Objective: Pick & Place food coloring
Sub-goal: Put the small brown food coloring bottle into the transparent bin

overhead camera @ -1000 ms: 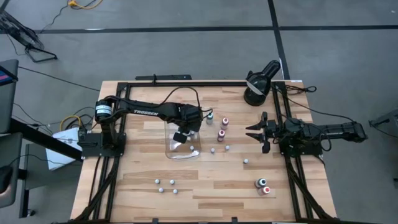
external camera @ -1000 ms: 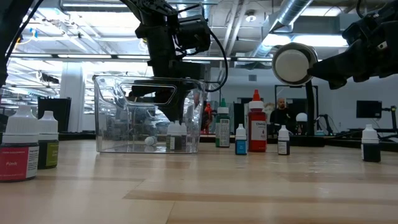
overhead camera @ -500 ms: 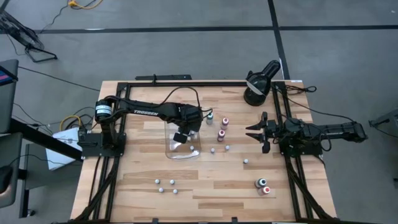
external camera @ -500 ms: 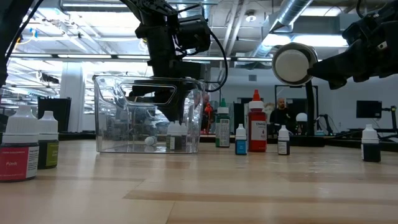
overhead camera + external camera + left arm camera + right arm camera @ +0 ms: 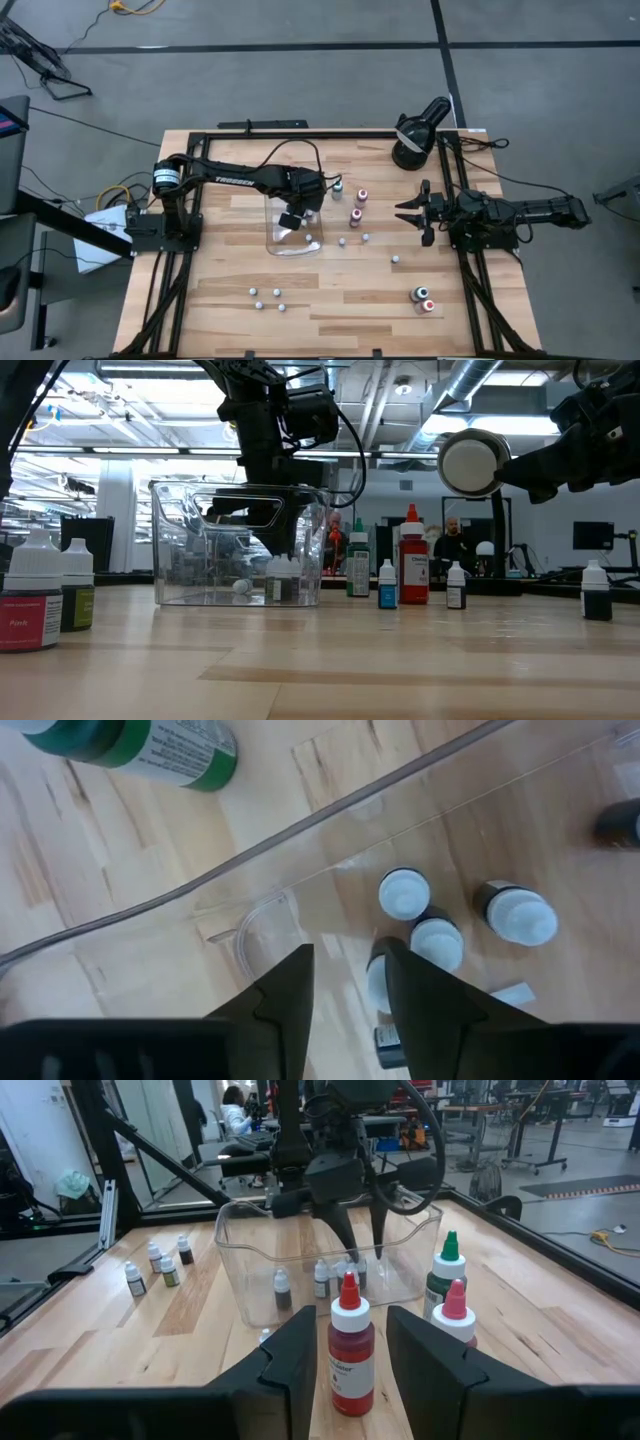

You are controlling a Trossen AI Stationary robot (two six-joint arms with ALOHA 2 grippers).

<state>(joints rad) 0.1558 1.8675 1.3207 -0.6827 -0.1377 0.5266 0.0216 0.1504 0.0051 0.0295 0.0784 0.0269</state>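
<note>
Left arm reaching down into the clear tray among tiny dropper bottles

The wooden table (image 5: 330, 290) carries a clear plastic tray (image 5: 275, 235); the left gripper (image 5: 345, 985) hangs inside it, jaws open with a white-capped bottle (image 5: 378, 982) between the fingertips but not clamped. The right gripper (image 5: 412, 212) waits over the table's right side, jaws open. The food coloring (image 5: 405, 893) is small dark bottles with white caps: several stand in the tray, others are scattered over the table, beside taller red-capped (image 5: 351, 1350) and green-capped (image 5: 447, 1270) bottles near the tray.
</note>
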